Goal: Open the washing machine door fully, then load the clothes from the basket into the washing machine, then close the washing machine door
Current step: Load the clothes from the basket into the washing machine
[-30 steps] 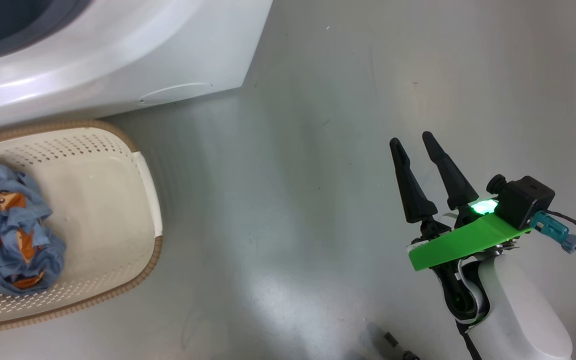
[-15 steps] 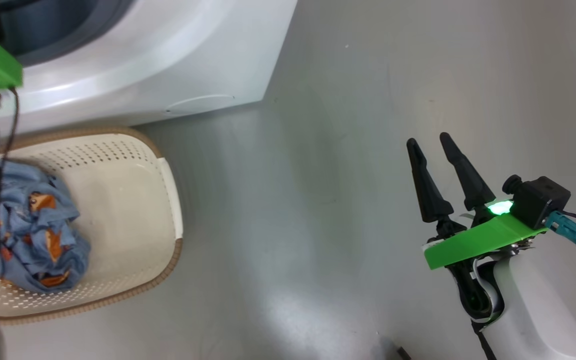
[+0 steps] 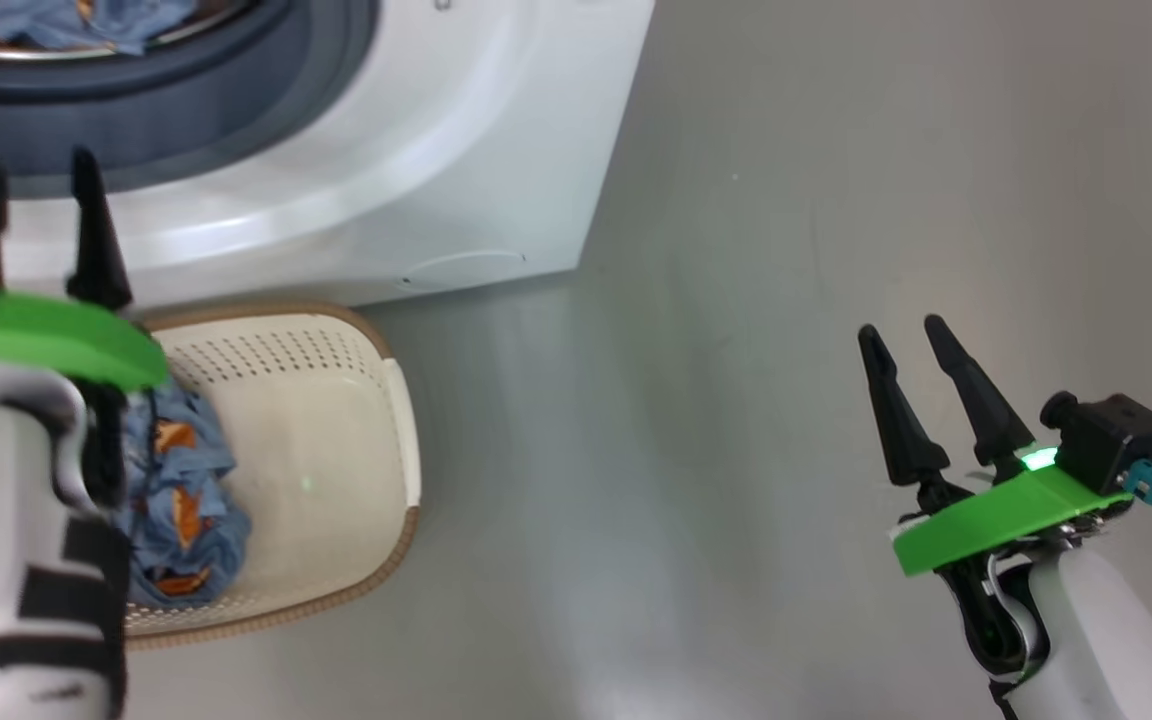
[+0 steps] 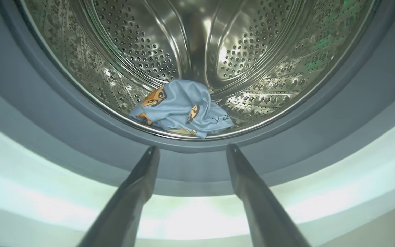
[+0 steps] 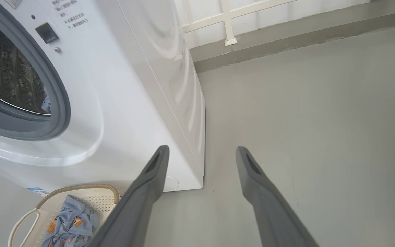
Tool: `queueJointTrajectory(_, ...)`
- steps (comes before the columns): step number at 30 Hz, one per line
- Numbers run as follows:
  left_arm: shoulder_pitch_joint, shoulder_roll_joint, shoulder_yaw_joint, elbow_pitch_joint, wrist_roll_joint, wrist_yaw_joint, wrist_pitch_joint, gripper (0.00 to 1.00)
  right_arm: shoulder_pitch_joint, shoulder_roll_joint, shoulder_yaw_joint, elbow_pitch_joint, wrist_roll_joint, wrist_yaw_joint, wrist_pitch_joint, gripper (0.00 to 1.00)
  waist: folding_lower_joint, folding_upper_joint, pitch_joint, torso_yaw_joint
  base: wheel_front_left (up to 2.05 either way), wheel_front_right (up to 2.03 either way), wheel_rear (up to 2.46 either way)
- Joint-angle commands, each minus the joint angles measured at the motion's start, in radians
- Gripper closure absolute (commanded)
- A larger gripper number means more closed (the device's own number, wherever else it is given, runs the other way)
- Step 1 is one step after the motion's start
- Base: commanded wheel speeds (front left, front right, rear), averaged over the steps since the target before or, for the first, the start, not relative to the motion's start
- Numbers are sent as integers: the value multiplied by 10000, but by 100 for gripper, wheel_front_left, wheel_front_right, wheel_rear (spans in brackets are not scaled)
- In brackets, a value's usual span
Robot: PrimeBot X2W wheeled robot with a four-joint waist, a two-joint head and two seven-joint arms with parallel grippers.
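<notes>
The white washing machine [image 3: 416,170] stands at the upper left of the head view, its drum mouth uncovered; the door is out of view. One light-blue printed garment [image 4: 180,109] lies at the front of the steel drum [image 4: 238,51]. More of the clothes [image 3: 181,500] lie in the cream basket [image 3: 346,420] on the floor before the machine. My left gripper [image 3: 36,180] is open and empty, just outside the grey gasket [image 4: 197,164], above the basket. My right gripper [image 3: 901,330] is open and empty over bare floor, far right of the machine.
Grey floor [image 3: 736,300] spreads to the right of the machine. A wall with a white frame [image 5: 228,20] stands behind it. A small round flap [image 3: 461,268] sits low on the machine's front, near the basket's rim.
The head camera has swung, shifting the scene right and down. My left gripper has come into view at the left, by the drum mouth. The right arm holds its pose.
</notes>
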Motion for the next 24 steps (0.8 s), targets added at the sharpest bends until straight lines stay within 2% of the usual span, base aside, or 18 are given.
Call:
queueJointTrajectory(1, 187, 348, 257, -294, 85, -21, -62, 0, 271, -87, 153, -179, 24, 27, -48, 0, 0, 0, -377, 266, 0, 0, 0)
queueJointTrajectory(10, 2336, -163, 440, -1697, 435, -22, -62, 0, 858, -461, 83, -49, 78, 27, -48, 0, 0, 0, -1257, 686, 0, 0, 0)
queueJointTrajectory(24, 5302, -543, 709, -3251, 620, -22, -62, 0, 1752, -760, -22, -48, 174, 27, -48, 0, 0, 0, -2443, 1011, 0, 0, 0)
